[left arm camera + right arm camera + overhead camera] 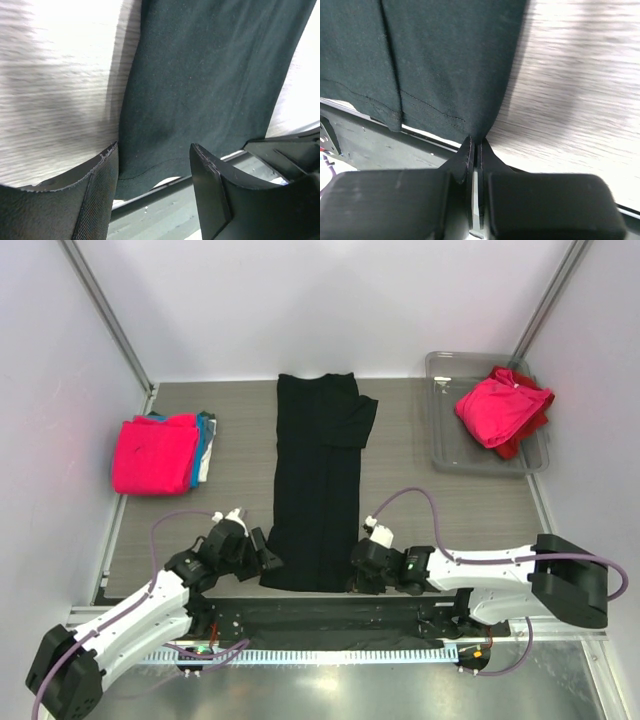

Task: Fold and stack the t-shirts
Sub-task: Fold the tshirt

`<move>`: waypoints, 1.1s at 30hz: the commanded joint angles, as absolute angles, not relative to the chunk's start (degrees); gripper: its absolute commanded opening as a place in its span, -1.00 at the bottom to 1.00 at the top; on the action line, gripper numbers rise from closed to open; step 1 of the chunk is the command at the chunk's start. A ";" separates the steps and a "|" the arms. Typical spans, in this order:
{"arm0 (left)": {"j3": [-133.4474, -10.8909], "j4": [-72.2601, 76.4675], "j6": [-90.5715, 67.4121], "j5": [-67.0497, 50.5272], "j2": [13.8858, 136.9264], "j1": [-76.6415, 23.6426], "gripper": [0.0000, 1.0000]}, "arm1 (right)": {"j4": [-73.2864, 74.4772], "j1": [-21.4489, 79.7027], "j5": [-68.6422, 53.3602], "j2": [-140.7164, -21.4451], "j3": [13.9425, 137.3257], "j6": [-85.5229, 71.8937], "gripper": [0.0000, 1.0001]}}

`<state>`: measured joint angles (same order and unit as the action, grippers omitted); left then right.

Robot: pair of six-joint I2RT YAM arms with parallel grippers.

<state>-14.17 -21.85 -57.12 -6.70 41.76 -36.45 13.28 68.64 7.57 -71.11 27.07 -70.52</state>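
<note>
From above, the light is soft, white and even over the grey worktop [440,510], with faint shadows under my arms and bright glare on the metal strip [330,680] at the near edge. In my left wrist view the worktop burns out almost white and smears into streaky blur, my left tool [154,150] dark and soft. The right wrist view smears the grain too, with a grey shadow beside the black t-shirt [445,55], its stitching crisp, and my right tool [474,142] near black.

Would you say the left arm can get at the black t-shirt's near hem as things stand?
Probably yes: the left gripper is open right at the hem of the black t-shirt, with nothing between.
</note>
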 commanded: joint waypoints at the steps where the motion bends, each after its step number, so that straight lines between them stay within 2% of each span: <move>1: -11.87 -24.61 -58.36 -9.14 42.36 -37.70 0.19 | 16.34 69.17 9.76 -66.99 24.70 -72.68 -0.97; 8: -11.34 -26.80 -59.06 -8.62 42.89 -39.64 0.12 | 18.89 69.08 9.93 -64.51 23.99 -72.60 -0.97; 11: -10.90 -28.38 -59.76 -8.00 42.10 -40.17 -0.21 | 20.39 69.08 10.19 -64.34 24.26 -72.16 -0.97; 23: -10.37 -31.20 -63.02 -8.53 42.71 -42.88 -0.15 | 24.87 69.08 12.04 -62.93 25.93 -70.58 -0.98; 26: -10.37 -31.99 -63.81 -7.65 41.40 -43.85 -0.64 | 25.22 69.17 12.57 -62.23 25.75 -70.49 -0.97; 27: -10.46 -31.91 -64.33 -7.65 40.53 -43.94 -0.93 | 25.31 69.08 12.57 -62.14 25.75 -70.49 -0.97; 28: -10.63 -31.90 -64.60 -7.73 40.17 -44.03 -1.00 | 25.40 69.17 12.57 -62.14 25.93 -70.49 -0.97; 33: -13.52 -31.82 -65.92 -9.66 39.29 -44.38 -1.00 | 26.10 69.08 13.44 -61.79 28.56 -68.91 -0.97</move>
